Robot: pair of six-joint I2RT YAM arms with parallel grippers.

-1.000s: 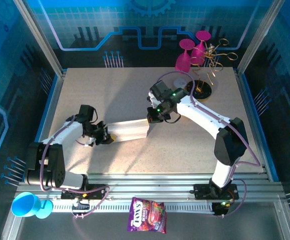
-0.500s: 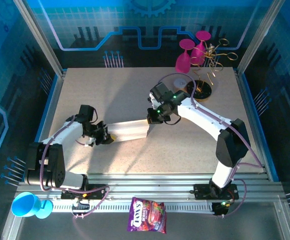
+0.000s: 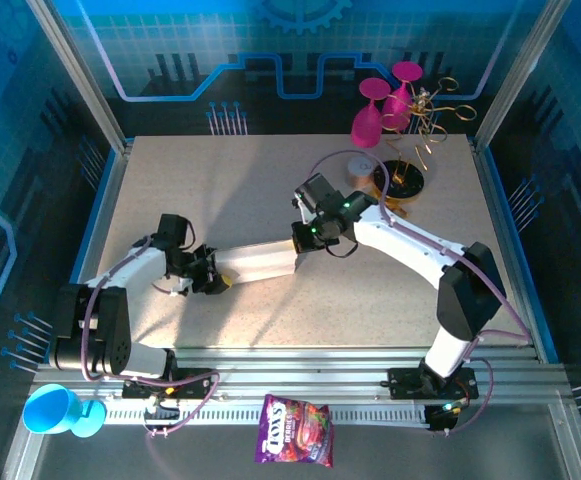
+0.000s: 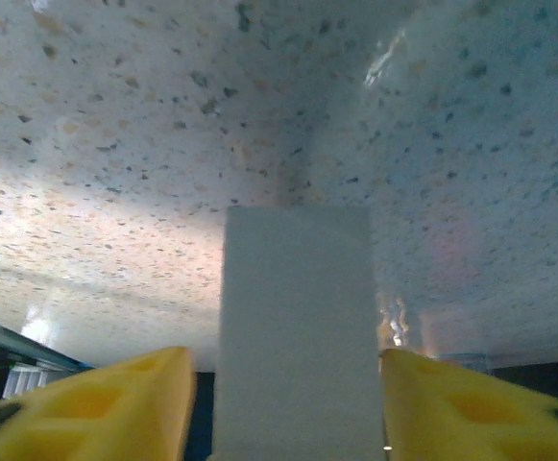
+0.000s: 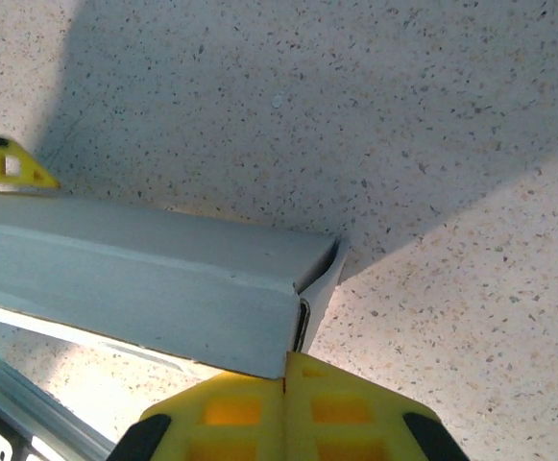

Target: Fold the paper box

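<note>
touching right gripper [image 3: 301, 240], paper box [image 3: 260, 262] reaches left gripper [image 3: 214, 279].

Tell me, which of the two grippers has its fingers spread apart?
The left gripper: its fingers stand apart either side of the paper box, while the right gripper has them pinched together at the box's other end.

White paper box [image 3: 255, 262], long tube, raised off table.

The paper box [image 4: 296, 327] runs off the bottom edge between my left fingers [image 4: 106, 403], themselves cropped there, while in the right wrist view its length leaves the left edge and my right fingers [image 5: 240, 408], cut off at the bottom, cover its lower corner.
</note>
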